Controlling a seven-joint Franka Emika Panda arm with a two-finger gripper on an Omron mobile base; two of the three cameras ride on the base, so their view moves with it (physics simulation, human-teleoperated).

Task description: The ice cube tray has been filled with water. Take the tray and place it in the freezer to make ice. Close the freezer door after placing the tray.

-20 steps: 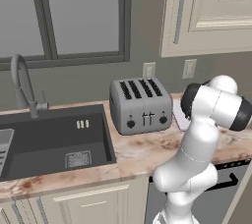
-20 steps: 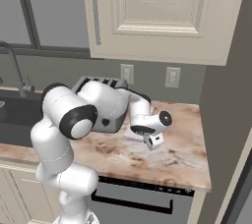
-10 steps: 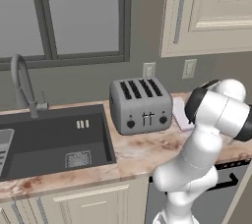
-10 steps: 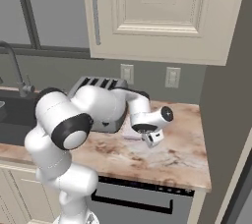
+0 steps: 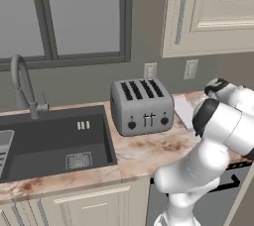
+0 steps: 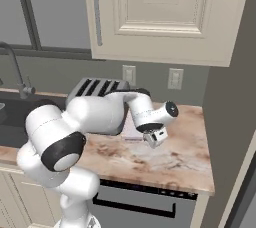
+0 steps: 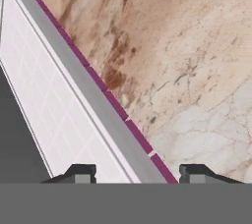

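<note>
Marbled tan-and-cream stone runs along the counter [image 6: 165, 162] beneath cream wall cabinets [image 6: 165, 17], with a dark sunken sink [image 5: 54, 143] and a curved grey tap [image 5: 22, 86] off to my left under the window. Beside the sink stands a grey four-slot toaster [image 5: 142, 107].

Just to the right of that toaster lies the flat pale pinkish-lavender ice cube tray [image 5: 183, 111], a thin rectangular slab resting flat on the stone. In my hand view the ice cube tray [image 7: 59, 105] shows a faint grid of cells across its pale top, a grey rim and a darker magenta edge along the side facing the bare stone. Its long axis runs from the front of the counter toward the back wall, roughly parallel to the toaster's side; in my hand view that edge crosses diagonally from upper left to lower right.

My claw [image 6: 156, 137] hangs low over the tray's near long edge, tilted downward. Its fingertips [image 7: 82, 173] stand apart, one over the tray's top and the other over bare stone, with the magenta edge between them; I cannot tell whether they touch it.
</note>
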